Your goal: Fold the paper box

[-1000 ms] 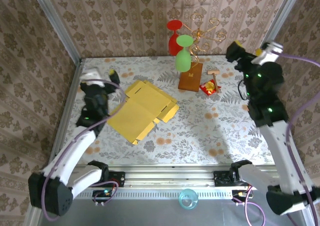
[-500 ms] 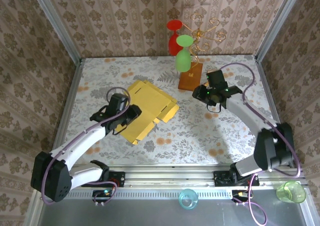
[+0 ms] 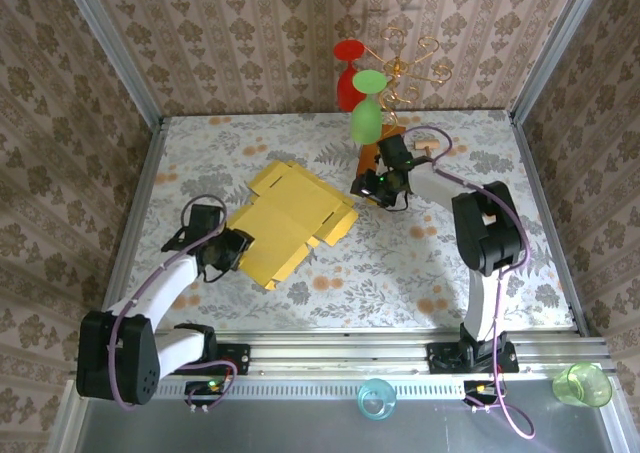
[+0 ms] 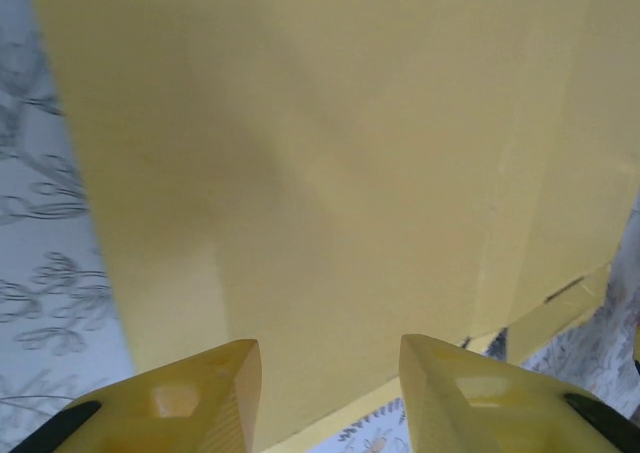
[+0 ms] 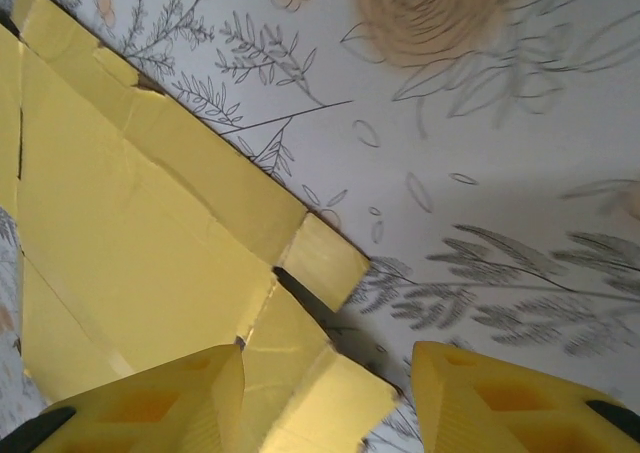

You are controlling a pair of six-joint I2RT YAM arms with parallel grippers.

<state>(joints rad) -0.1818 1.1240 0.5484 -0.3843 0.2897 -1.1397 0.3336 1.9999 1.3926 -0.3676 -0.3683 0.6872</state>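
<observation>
The paper box (image 3: 290, 216) lay flat left of centre, bracketed from both sides — the left gripper (image 3: 230, 247) at its near-left edge, the right gripper (image 3: 364, 186) just beside its flapped right end — both with jaws parted, holding nothing.

The paper box (image 3: 290, 218) lay flat on the floral worktop (image 3: 420, 263), mustard face up, left of centre. The left gripper (image 3: 236, 249) sat low at the sheet's near-left edge, and the right gripper (image 3: 366, 186) was just beside its far-right flaps (both pairs of jaws stood partly open). Behind the right arm, a wire stand (image 3: 408, 71) held a red glass (image 3: 345, 91) and a green glass (image 3: 366, 121).
</observation>
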